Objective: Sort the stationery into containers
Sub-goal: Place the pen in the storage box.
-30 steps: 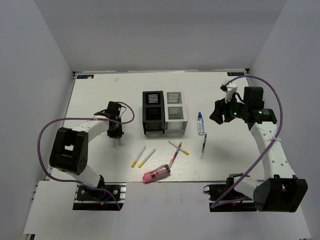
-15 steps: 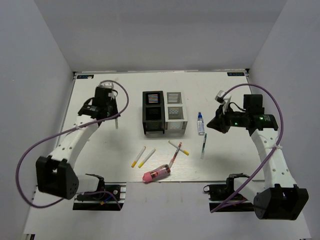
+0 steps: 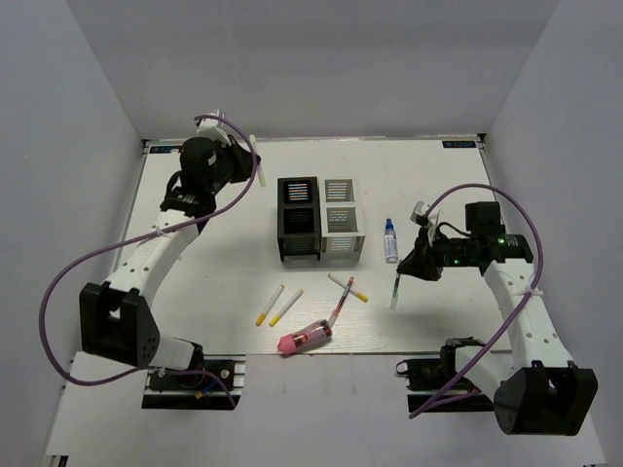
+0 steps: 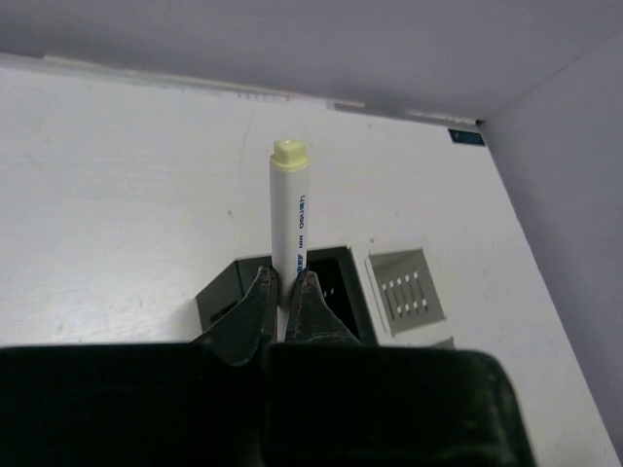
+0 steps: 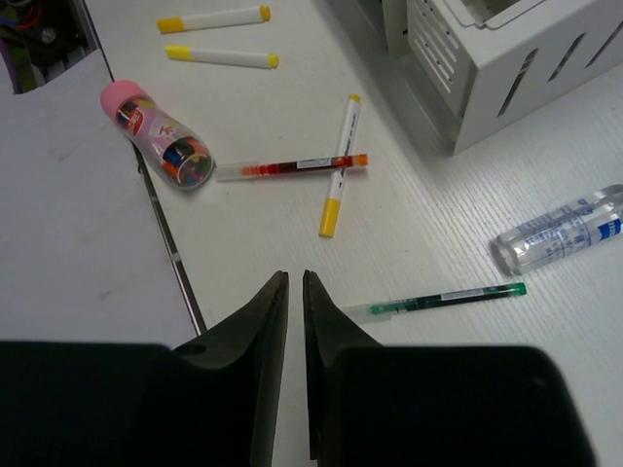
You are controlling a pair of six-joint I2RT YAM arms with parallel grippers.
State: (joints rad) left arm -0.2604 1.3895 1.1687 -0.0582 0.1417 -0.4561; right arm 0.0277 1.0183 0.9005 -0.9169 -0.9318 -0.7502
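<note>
We see left gripper (image 4: 282, 280), jaws pinching yellow-tipped white marker (image 4: 290, 209); right gripper (image 5: 295, 287) near green pen (image 5: 448, 299), jaws seemingly pressed together, empty.

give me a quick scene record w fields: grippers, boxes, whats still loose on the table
left gripper: shut on white marker
right gripper: nearly closed, empty, near green pen
containers: black box joined to white box
loose: marker pair, third marker crossing red pen, pink cylinder, clear bottle
</note>
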